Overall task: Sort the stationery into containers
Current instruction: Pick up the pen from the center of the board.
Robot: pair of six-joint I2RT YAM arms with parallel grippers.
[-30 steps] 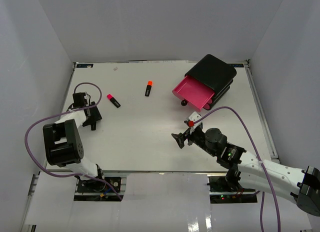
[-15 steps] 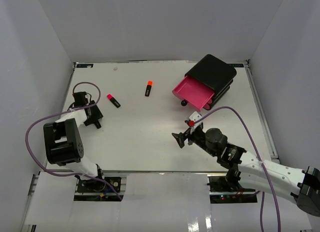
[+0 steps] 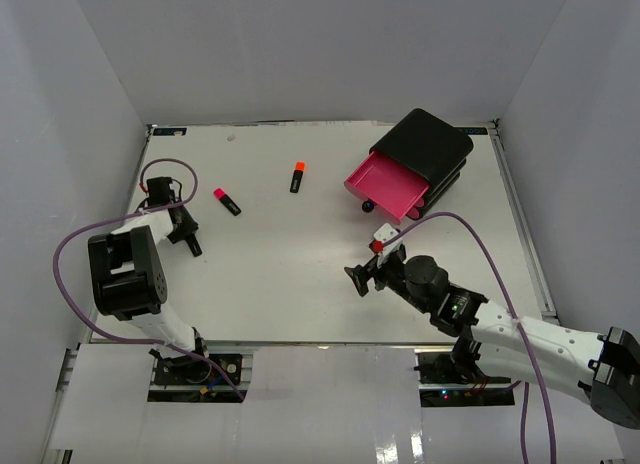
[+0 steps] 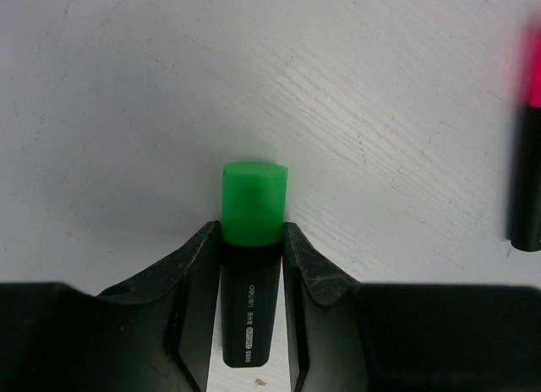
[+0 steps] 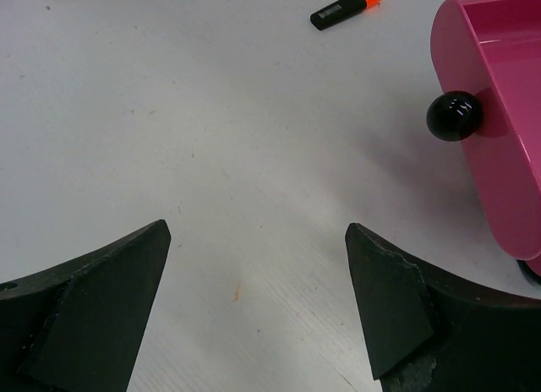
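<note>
A green-capped black highlighter (image 4: 254, 198) lies on the white table between my left gripper's fingers (image 4: 251, 233), which press on both sides of its barrel. In the top view that left gripper (image 3: 188, 242) sits low at the table's left and hides the highlighter's green cap. A pink-capped highlighter (image 3: 227, 201) lies just to its right, also seen as the pink-capped highlighter (image 4: 528, 155) at the frame edge. An orange-capped highlighter (image 3: 297, 176) lies mid-table. The black drawer box (image 3: 430, 144) stands back right with one pink drawer (image 3: 388, 184) pulled out. My right gripper (image 3: 365, 271) hovers open and empty in front of it.
In the right wrist view the open gripper (image 5: 258, 231) frames bare table, with the orange-capped highlighter (image 5: 347, 8) far ahead and the pink drawer (image 5: 499, 79) with its black knob (image 5: 454, 115) at right. White walls enclose the table on three sides.
My left jaws have closed in onto the green-capped highlighter, and the left wrist has shifted slightly toward the back. The right arm has barely moved.
</note>
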